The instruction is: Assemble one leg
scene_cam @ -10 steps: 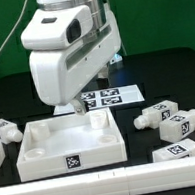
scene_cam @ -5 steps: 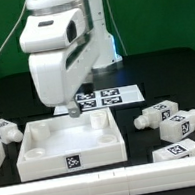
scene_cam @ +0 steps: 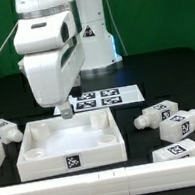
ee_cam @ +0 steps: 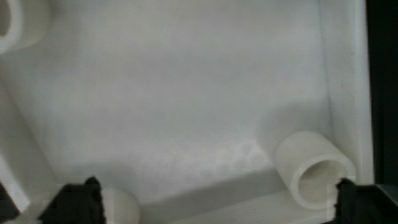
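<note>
Several white legs with marker tags lie on the black table: one at the exterior view's left (scene_cam: 1, 130), others at its right (scene_cam: 155, 115) (scene_cam: 179, 126) (scene_cam: 186, 149). My gripper (scene_cam: 64, 111) hangs over the middle of the far edge of the large white square panel (scene_cam: 33, 156), away from every leg. In the wrist view the gripper (ee_cam: 222, 207) is open and empty. Its dark fingertips (ee_cam: 80, 200) stand wide apart over the panel's inside floor (ee_cam: 178, 90). A round corner socket (ee_cam: 313, 166) of the panel shows close to one fingertip.
The marker board (scene_cam: 99, 98) lies flat behind the panel. A long white bar (scene_cam: 108, 181) runs along the front edge. A green wall closes the back. The arm's white body (scene_cam: 48, 52) stands above the panel's left half.
The arm and gripper have moved toward the exterior view's left, from right of the middle of the panel's far edge to about its middle. The legs and panel have not moved.
</note>
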Action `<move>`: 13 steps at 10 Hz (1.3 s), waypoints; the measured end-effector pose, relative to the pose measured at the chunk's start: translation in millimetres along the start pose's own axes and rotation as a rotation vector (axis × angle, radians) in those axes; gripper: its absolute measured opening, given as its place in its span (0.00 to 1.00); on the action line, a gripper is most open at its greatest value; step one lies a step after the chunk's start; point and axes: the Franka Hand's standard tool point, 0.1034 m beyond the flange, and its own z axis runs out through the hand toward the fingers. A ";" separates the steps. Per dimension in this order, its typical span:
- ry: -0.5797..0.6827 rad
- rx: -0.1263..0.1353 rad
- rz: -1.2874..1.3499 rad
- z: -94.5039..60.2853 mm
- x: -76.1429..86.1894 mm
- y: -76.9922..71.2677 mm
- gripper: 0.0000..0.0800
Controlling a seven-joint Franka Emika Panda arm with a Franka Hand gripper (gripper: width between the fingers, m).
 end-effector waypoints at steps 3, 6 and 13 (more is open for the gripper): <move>-0.004 0.023 -0.188 13.7 -19.5 -17.0 0.81; -0.024 0.073 -0.297 30.1 -28.5 -40.3 0.81; -0.007 0.117 -0.249 51.3 -46.2 -55.7 0.81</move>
